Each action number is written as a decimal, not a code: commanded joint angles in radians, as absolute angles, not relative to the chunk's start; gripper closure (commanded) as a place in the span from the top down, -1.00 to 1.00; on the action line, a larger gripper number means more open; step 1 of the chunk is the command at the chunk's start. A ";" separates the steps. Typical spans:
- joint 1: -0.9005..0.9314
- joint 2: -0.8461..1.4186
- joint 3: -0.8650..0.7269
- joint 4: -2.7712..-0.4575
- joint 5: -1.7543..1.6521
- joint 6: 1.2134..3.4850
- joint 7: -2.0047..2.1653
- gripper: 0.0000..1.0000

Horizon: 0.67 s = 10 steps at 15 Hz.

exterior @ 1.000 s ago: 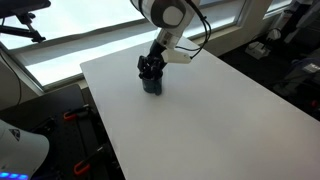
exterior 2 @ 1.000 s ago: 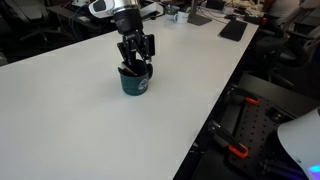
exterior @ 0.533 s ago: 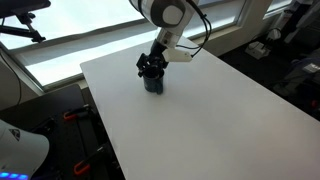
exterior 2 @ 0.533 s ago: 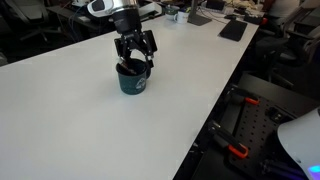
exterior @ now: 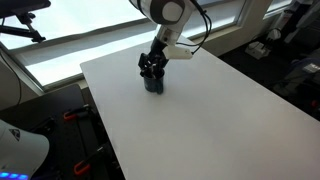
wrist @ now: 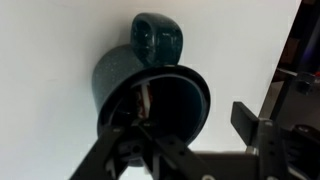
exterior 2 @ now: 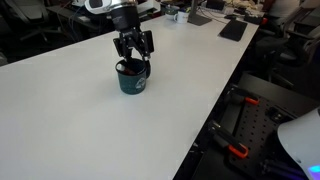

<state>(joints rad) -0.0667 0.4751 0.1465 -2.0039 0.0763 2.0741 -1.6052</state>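
Observation:
A dark teal mug [exterior: 153,84] stands upright on the white table [exterior: 220,120]; it shows in both exterior views [exterior 2: 133,82]. My gripper [exterior: 151,67] hangs just above the mug's mouth [exterior 2: 133,58], pointing down, fingers apart and holding nothing. In the wrist view the mug [wrist: 150,60] fills the middle, handle toward the top. A thin pale object [wrist: 145,100] lies inside it, mostly in shadow. My gripper [wrist: 180,130] straddles the near rim: one finger stands clear outside the mug, the other is over the dark interior.
The table's edges [exterior 2: 215,100] drop off to a black robot platform with red-handled clamps [exterior 2: 238,150] and dark equipment. A dark flat item [exterior 2: 232,30] and clutter lie at the table's far end. Windows [exterior: 90,30] run behind the table.
My gripper has risen a little from the mug's mouth. The mug has shifted slightly.

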 commanded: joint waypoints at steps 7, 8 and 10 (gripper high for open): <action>-0.056 0.382 0.139 -2.052 0.085 2.086 -1.551 1.00; -0.058 0.387 0.141 -2.045 0.084 2.085 -1.563 1.00; -0.062 0.407 0.147 -2.025 0.090 2.075 -1.590 1.00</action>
<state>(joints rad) -0.0666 0.4230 0.1462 -2.0139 0.0796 2.0741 -1.5709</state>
